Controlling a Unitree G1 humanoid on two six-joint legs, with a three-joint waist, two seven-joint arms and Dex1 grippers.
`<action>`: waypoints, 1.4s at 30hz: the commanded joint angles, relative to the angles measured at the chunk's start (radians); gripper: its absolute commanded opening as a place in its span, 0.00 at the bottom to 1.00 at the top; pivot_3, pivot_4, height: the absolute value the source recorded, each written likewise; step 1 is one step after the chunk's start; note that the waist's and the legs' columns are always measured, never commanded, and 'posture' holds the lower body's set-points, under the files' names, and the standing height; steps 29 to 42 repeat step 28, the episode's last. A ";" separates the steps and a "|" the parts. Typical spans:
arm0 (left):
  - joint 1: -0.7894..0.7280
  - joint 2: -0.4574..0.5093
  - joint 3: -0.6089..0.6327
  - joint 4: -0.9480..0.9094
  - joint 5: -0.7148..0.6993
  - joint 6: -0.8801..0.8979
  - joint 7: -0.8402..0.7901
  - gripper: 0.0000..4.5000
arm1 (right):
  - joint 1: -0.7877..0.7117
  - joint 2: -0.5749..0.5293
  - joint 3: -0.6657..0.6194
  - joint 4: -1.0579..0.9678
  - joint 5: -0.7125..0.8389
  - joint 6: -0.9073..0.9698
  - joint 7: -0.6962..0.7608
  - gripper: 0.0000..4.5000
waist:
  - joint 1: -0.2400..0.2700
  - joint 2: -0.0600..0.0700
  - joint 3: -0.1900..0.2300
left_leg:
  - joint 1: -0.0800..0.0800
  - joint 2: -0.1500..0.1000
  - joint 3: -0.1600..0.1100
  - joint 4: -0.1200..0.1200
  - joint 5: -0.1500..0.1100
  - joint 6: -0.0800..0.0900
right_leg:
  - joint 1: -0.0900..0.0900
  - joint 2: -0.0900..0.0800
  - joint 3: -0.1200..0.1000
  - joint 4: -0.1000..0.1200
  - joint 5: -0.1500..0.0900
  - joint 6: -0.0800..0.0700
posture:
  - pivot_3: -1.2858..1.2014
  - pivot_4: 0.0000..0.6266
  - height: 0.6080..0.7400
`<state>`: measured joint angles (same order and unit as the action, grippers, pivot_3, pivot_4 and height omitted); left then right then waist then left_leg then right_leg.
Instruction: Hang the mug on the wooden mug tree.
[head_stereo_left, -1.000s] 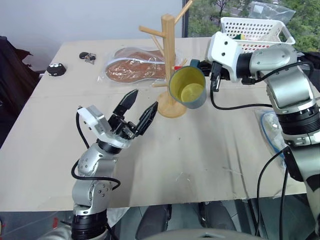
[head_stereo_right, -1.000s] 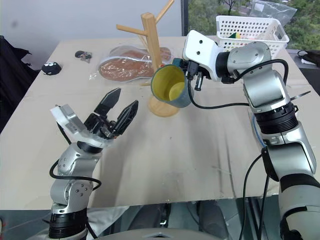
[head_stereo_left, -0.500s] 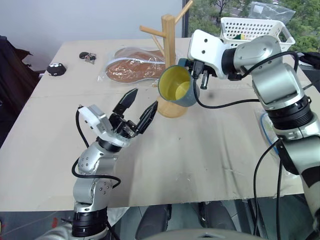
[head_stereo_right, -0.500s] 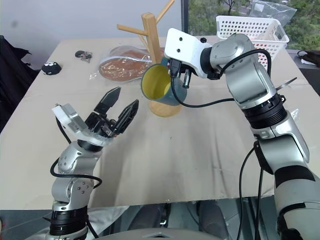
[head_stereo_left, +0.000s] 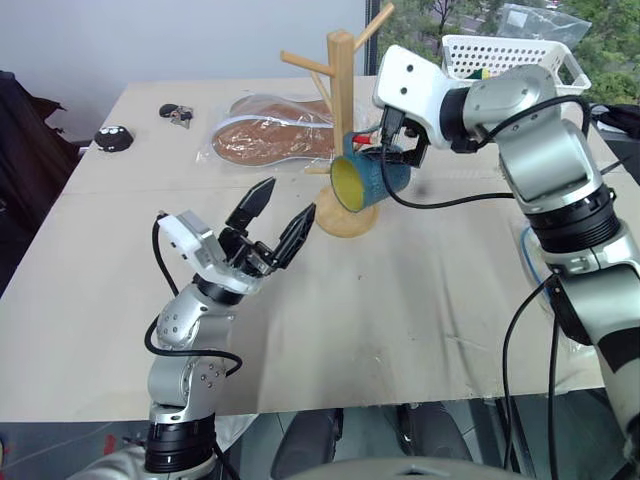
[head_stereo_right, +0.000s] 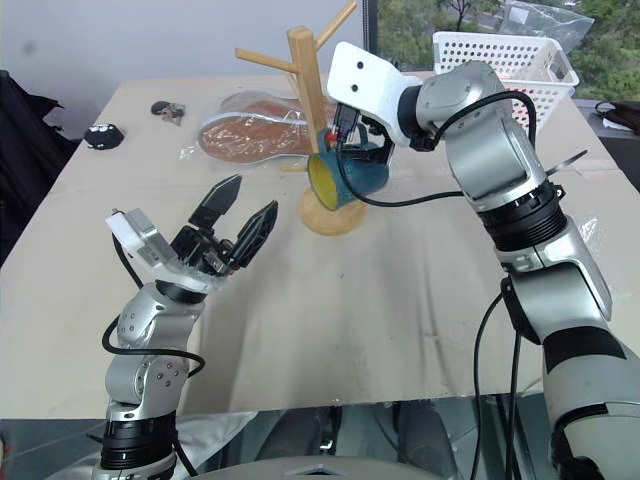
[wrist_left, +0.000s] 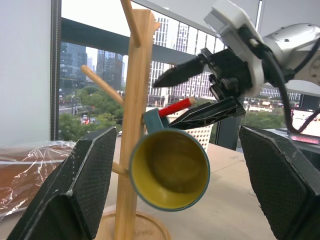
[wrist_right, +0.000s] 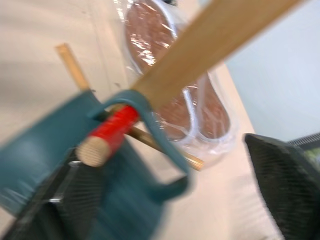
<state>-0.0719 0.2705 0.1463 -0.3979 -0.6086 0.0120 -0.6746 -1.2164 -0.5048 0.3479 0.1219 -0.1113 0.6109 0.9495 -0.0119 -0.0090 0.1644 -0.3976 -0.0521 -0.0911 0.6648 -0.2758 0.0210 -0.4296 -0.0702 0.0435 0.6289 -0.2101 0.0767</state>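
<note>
Mug (wrist_left: 170, 167) hung by handle on red-tipped peg (wrist_left: 176, 107) of mug tree (head_stereo_left: 340, 120), yellow mouth facing outward, above round base on surface (head_stereo_left: 400, 300). Right gripper (wrist_left: 207, 90) just beside mug, fingers spread apart, holding nothing. Left gripper (head_stereo_left: 278, 215) raised near base, fingers apart, empty

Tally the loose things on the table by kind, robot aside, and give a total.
Mug: 1
Wooden mug tree: 1
White basket: 1
Clear bag of brown contents: 1
Small dark items at the far corner: 2
Clear bag at the table's right edge: 1
Total: 7
</note>
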 joint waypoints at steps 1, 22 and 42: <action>-0.005 0.010 0.000 -0.001 0.004 -0.020 -0.013 0.89 | -0.001 -0.059 -0.102 -0.047 0.034 0.056 -0.003 0.97 | 0.001 0.000 0.000 | 0.000 0.000 0.000 0.000 0.000 0.000 | 0.000 0.000 0.000 0.000 0.000 0.000 | 0.52 0.24 1.00; 0.280 0.170 -0.138 0.015 0.256 0.180 0.061 0.89 | 1.256 0.134 -0.569 -0.512 0.454 -0.238 -0.099 0.97 | -0.005 -0.002 -0.002 | 0.021 0.001 0.003 0.002 -0.003 0.005 | 0.020 0.002 0.003 0.005 -0.001 0.000 | 0.52 0.24 1.00; 0.354 0.173 -0.149 0.005 0.309 0.168 0.075 0.89 | 1.346 0.164 -0.532 -0.355 0.409 -0.450 -0.117 0.97 | -0.003 -0.002 -0.002 | 0.023 0.003 0.003 0.002 -0.003 0.005 | 0.022 0.003 0.003 0.003 -0.001 0.000 | 0.52 0.24 1.00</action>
